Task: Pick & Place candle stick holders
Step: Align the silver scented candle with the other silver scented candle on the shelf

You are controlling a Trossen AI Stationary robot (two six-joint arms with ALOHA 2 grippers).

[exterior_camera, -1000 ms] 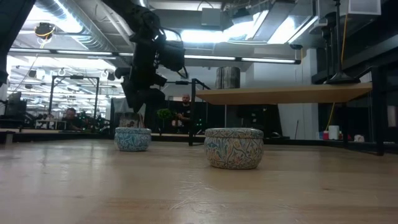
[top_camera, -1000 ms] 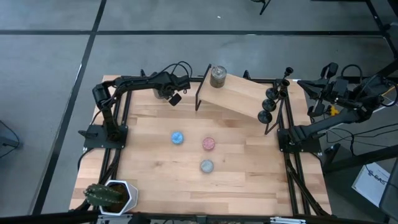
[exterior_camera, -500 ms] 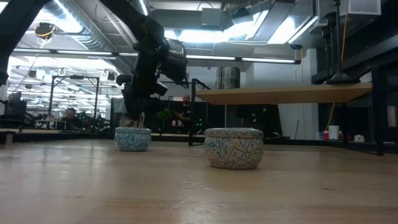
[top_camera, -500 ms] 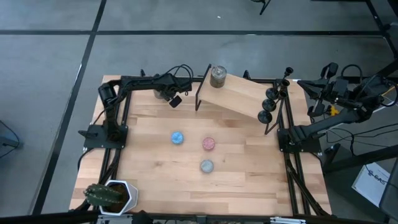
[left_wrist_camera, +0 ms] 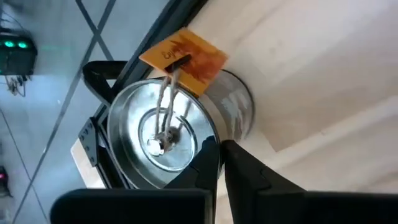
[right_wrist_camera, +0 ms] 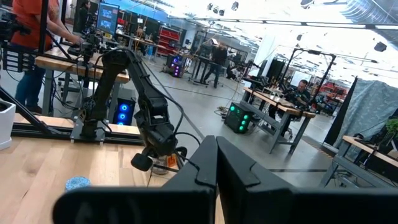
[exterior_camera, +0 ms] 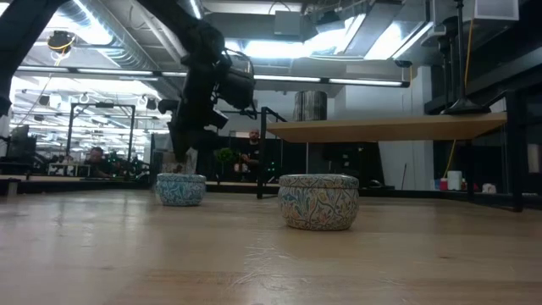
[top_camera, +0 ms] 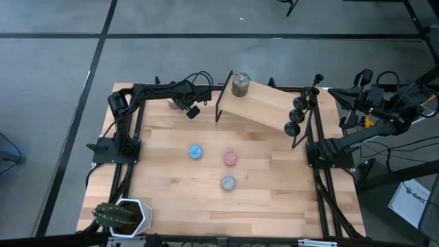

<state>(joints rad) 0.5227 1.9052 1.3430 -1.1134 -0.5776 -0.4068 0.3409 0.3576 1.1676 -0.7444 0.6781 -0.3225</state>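
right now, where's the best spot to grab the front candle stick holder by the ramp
Probably the thin upright stem, from above with the fingers straddling it. The front candle stick holder stands upright at the ramp's right end, nearest of three in a row; its round flat base looks too low to pinch. Come from the open table side, since the frame rail crowds its right. The right gripper waits closest.

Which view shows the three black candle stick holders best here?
The high view: the candle stick holders stand in a row by the table's right edge, near the wooden ramp. The low view and both wrist views show none of them clearly.
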